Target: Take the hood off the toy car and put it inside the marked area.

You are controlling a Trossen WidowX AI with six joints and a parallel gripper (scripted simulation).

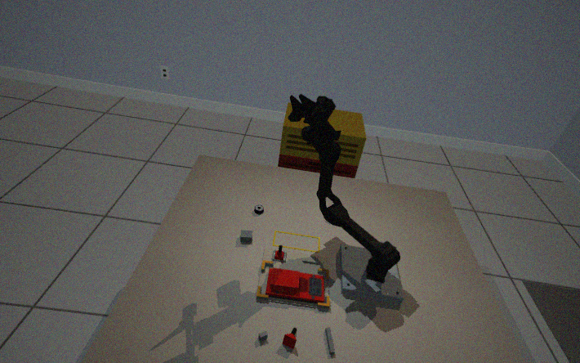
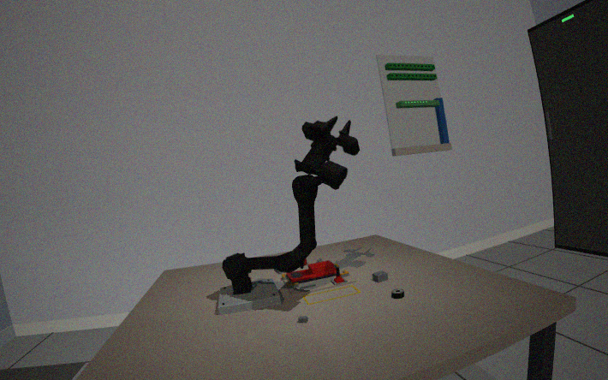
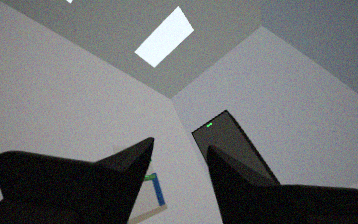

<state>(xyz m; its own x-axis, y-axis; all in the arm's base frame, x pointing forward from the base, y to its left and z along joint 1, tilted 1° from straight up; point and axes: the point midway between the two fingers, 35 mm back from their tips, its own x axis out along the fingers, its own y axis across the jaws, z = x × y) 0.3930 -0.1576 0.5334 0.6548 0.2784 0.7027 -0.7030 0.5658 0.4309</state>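
- Red toy car (image 1: 314,295) (image 2: 320,274): seated between orange corner pieces on the table (image 1: 213,188) (image 2: 426,322). The hood cannot be singled out from the red bodywork.
- Marked area (image 1: 296,234) (image 2: 334,298): yellow rectangular outline beside the car; the red bodywork lies outside it.
- Gripper (image 1: 296,96) (image 2: 342,119) (image 3: 181,146): raised high above the table, pointing upward. Fingers spread apart, well away from the car.
- Black-tipped red part (image 1: 279,256) (image 2: 338,280): positioned between the car and the outline.
- Grey block (image 1: 246,237) (image 2: 380,276): placed near the outline; a black-and-white wheel (image 1: 258,212) (image 2: 397,296) lies farther out.
- Base plate (image 1: 350,252) (image 2: 229,306): grey, supporting the arm beside the car.
- Grey bar (image 1: 329,341): near a second red part (image 1: 290,340), in the top view.
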